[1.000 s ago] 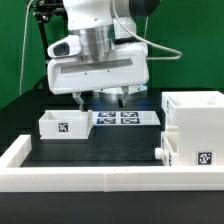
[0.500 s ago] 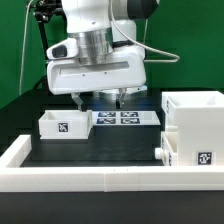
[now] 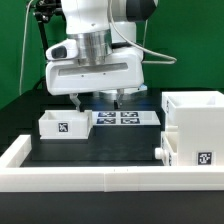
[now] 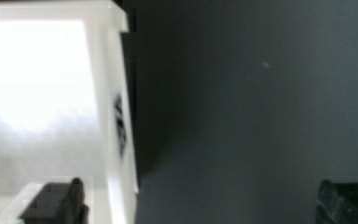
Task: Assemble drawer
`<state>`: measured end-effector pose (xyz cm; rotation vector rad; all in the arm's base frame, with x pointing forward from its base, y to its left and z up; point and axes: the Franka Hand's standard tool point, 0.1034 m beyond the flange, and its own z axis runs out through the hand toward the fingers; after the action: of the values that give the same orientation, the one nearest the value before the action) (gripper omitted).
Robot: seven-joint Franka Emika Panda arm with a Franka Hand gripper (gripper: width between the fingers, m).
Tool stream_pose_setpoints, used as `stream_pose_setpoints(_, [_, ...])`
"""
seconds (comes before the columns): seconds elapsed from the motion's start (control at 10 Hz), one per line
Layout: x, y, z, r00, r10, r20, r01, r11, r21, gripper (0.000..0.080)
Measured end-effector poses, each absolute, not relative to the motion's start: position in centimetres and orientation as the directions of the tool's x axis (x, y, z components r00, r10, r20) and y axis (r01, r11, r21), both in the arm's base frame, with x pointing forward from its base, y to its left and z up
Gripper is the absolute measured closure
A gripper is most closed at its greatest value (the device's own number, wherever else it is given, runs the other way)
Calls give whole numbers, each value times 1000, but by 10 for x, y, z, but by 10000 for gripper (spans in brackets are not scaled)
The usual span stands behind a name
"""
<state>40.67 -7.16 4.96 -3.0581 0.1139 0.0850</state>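
Observation:
A small white tray (image 3: 62, 124) with a square tag on its front stands at the exterior view's left. The tall white housing (image 3: 196, 125) stands at the right, with a knob (image 3: 160, 152) showing at its lower front, where a second tray seems to sit. My gripper (image 3: 97, 99) hangs open and empty above the table, over the right end of the small tray. In the wrist view my gripper (image 4: 201, 205) is open over the dark table, and one finger (image 4: 51, 204) is over a white tagged part (image 4: 51, 100), probably that tray.
The marker board (image 3: 122, 118) lies flat behind the gripper. A long low white border wall (image 3: 100, 180) runs along the front and up the left side. A green backdrop stands behind the table.
The gripper has drifted slightly toward the exterior view's left, nearer the small tray. Its fingers stay open and the parts have not moved.

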Motion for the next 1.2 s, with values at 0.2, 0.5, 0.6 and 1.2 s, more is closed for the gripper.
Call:
stream_pose_setpoints(0.2, [399,-83,43,996,-84,-31,-86,-994,-66,150])
stream_pose_setpoints(0.5, [389,-87,33,993,-115,3,-115,-991,-62,150])
stream_pose_setpoints(0.6, [391,-87,33,994,-108,8,-108,-992,-62,150])
stream_pose_setpoints(1.2, [387,-80,21,996,-94,1,-94,-994,-58,150])
